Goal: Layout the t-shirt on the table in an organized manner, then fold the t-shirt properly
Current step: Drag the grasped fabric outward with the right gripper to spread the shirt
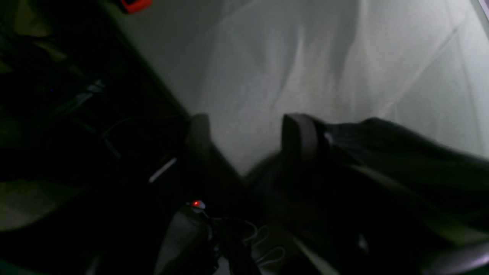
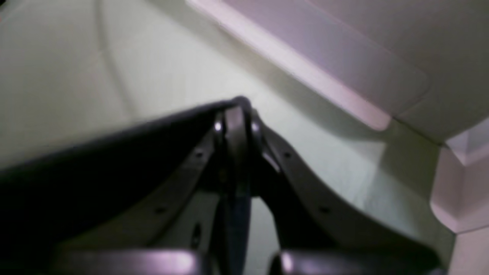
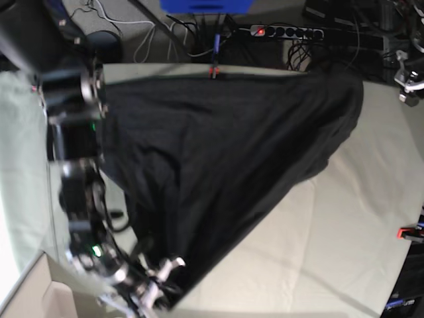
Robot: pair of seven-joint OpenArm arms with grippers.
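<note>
1. Base view: the t-shirt [image 3: 225,159] spreads as a dark, roughly triangular sheet from the top centre of the frame down to the lower left, over the pale tabletop [image 3: 331,245].
2. Its upper edge runs along the far rim of the tabletop, beside a small clamp [image 3: 212,70] at top centre; its right corner sits bunched near the upper right.
3. The lower tip narrows toward the right end effector [image 3: 162,281] at the bottom left, where cloth is gathered.
4. Right wrist view: the right end effector [image 2: 237,114] has its jaws pressed together, with a taut dark edge of the t-shirt [image 2: 95,168] pinched at the tips and stretching away to the left of the frame.
5. Left wrist view: the left end effector [image 1: 244,130] shows its two fingers [image 1: 300,133] standing apart, bare tabletop [image 1: 305,61] visible between them.
6. Dark t-shirt [image 1: 401,160] cloth lies against the right-hand finger and fills the lower right; whether it is gripped cannot be told.
7. A red clamp [image 1: 135,4] shows at the upper left there.
</note>
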